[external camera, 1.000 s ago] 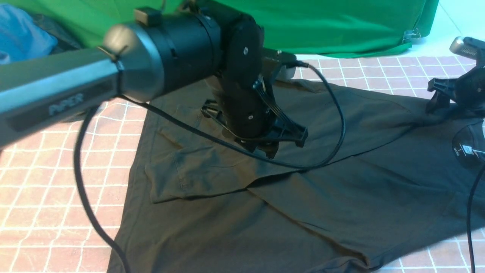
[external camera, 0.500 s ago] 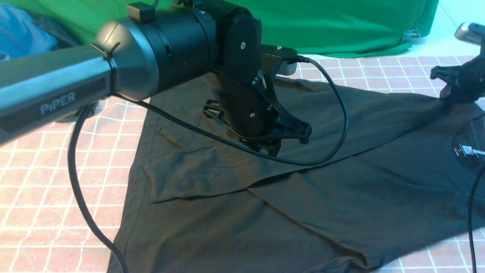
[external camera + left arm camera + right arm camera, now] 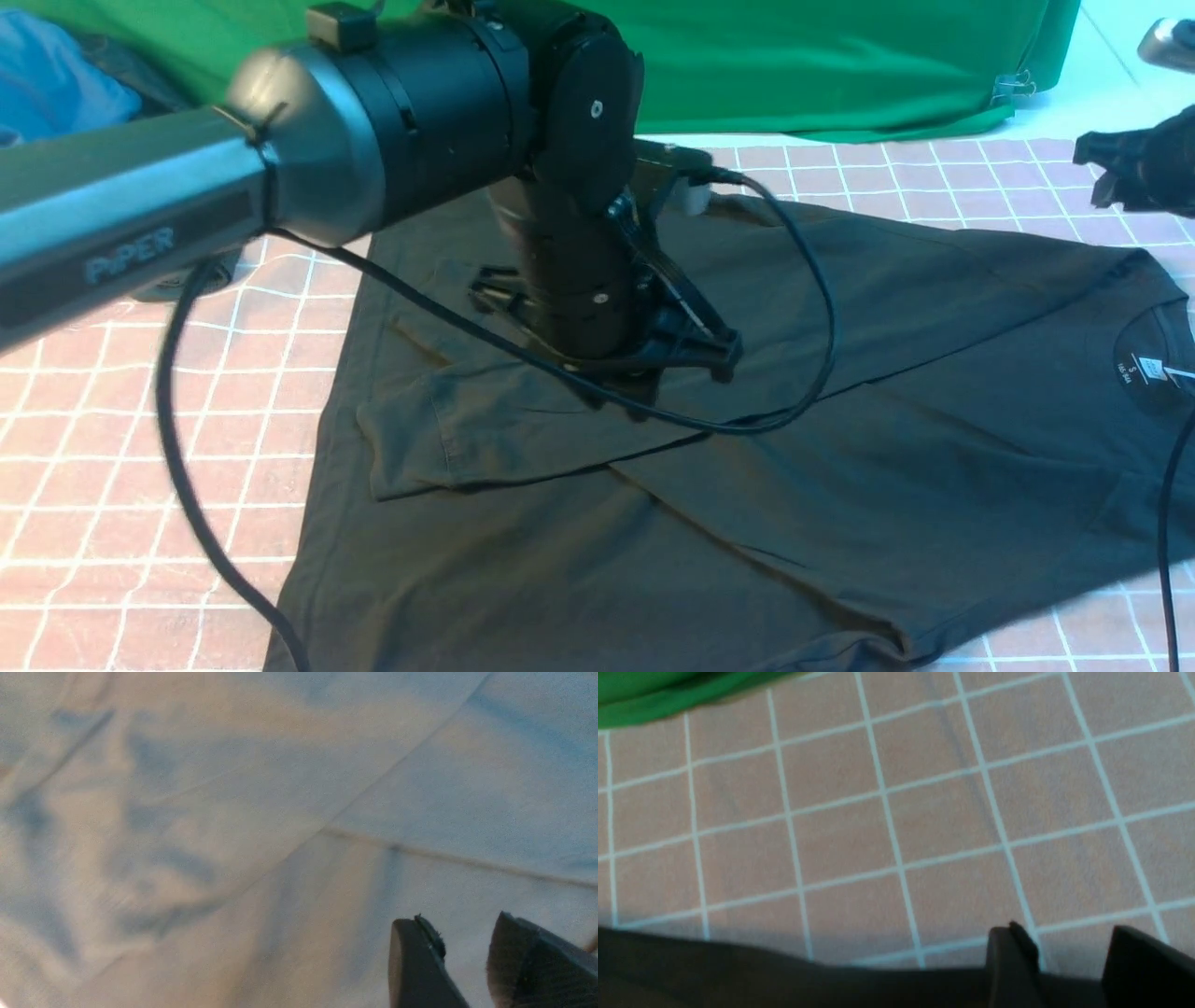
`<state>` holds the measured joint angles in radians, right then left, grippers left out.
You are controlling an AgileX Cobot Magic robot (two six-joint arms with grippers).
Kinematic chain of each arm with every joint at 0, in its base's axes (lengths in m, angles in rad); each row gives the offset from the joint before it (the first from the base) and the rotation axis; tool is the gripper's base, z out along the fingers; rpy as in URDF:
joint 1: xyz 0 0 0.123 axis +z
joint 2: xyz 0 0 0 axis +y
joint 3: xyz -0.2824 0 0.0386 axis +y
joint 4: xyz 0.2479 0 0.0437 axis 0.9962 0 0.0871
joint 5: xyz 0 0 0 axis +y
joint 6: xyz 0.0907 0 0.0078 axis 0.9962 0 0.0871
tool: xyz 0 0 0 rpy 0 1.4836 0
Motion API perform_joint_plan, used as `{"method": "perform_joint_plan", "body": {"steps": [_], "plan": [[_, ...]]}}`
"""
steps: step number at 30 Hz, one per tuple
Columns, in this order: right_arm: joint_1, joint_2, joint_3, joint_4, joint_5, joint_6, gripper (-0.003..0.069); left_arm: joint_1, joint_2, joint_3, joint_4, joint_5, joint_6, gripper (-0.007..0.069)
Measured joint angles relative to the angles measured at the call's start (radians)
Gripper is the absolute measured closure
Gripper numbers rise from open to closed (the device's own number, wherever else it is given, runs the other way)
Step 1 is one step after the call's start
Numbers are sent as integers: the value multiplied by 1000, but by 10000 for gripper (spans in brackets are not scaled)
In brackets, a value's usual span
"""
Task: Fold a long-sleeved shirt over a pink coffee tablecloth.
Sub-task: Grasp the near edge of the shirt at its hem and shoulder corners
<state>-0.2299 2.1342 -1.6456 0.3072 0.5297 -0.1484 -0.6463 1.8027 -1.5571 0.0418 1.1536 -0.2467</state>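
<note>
Front view: the long-sleeved shirt (image 3: 840,467) lies flat across the middle and right of the frame on the pink coffee tablecloth (image 3: 140,420). Its neck label (image 3: 1153,369) is at the right edge, and one sleeve (image 3: 467,429) is laid over the body left of centre. The left gripper (image 3: 644,378) points down just above that sleeve. The right gripper (image 3: 1134,173) hangs at the upper right, off the shirt. Green fabric (image 3: 840,65) fills the top.

Left wrist view: the left gripper's (image 3: 460,924) jaws stand apart with nothing between them, over washed-out shirt cloth (image 3: 233,812).

Right wrist view: the right gripper's (image 3: 1064,933) jaws are released too, above the tablecloth (image 3: 878,812) by the shirt's edge (image 3: 738,970).

It looks like the pause between folds. The next move probably calls for both arms to drop to a shirt edge and pinch it cleanly.
</note>
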Motion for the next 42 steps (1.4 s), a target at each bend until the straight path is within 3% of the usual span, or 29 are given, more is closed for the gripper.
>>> {"method": "perform_joint_plan", "body": {"steps": [2, 4, 7, 9, 11, 14, 16, 21, 25, 27, 32, 35, 38, 42], "plan": [[-1, -42, 0, -12, 98, -28, 266, 0, -37, 3, 73, 38, -52, 380], [-1, -107, 0, -26, 204, -46, 279, 1, -101, 28, 130, 47, -117, 380], [-2, -192, 0, -34, 312, -62, 362, 1, -176, 81, 165, 49, -177, 380], [-2, -299, 15, -35, 396, -71, 513, 1, -277, 201, 191, 49, -272, 380], [-2, -356, 39, -34, 424, -80, 587, 4, -348, 299, 196, 51, -343, 384], [-2, -495, 123, -33, 443, -93, 622, 57, -499, 526, 122, 44, -442, 444], [-2, -560, 166, -27, 445, -99, 622, 96, -545, 615, 85, 18, -457, 475], [-2, -778, 381, 18, 423, -121, 623, 331, -646, 931, -68, -180, -452, 597], [-2, -898, 538, 65, 372, -145, 622, 462, -651, 1024, -135, -280, -292, 607], [-2, -929, 586, 77, 364, -151, 622, 479, -651, 1030, -117, -301, -248, 585], [-2, -963, 646, 96, 365, -162, 622, 488, -650, 1037, -50, -375, -214, 439], [-2, -964, 648, 114, 374, -168, 622, 488, -604, 1037, -61, -462, -171, 256], [-2, -966, 648, 132, 389, -176, 622, 488, -537, 1037, -78, -474, -140, 148], [-2, -967, 648, 141, 402, -195, 622, 488, -435, 1037, -96, -474, -131, 86]]}}
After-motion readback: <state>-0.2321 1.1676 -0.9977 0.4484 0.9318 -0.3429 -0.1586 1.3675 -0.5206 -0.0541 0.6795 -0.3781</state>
